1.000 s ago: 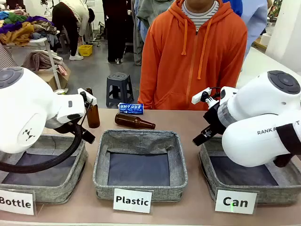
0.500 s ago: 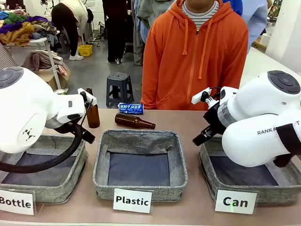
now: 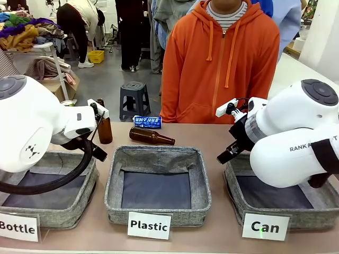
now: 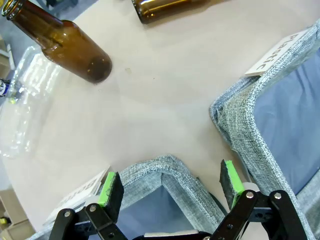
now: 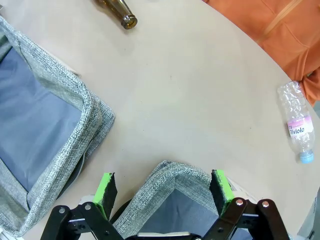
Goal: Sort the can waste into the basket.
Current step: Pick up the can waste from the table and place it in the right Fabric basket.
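Almost nothing changes across the last second. Both arms hold the same pose, every object on the table point(image 3: 209, 138) stays put, and only the person point(image 3: 220, 58) in the orange hoodie drifts a touch toward the right of the frame. That stillness suggests the sorting has not started: the basket with the "Can" card point(image 3: 232, 182), at the lower right of the front view, shows a bare dark lining. The left gripper point(image 4: 169, 172) has its green pads spread apart with nothing between them, poised over a grey basket corner at the bottom of its wrist view. The right gripper point(image 5: 163, 182) is likewise spread and empty, above the far left corner of the can basket. The blue can point(image 3: 147, 122) lies at the upper middle of the front view, near the far table edge just before the person and just behind the lying brown bottle point(image 3: 151, 136). It looks flattened and short, blue with white print, resting on its side, well apart from its basket.
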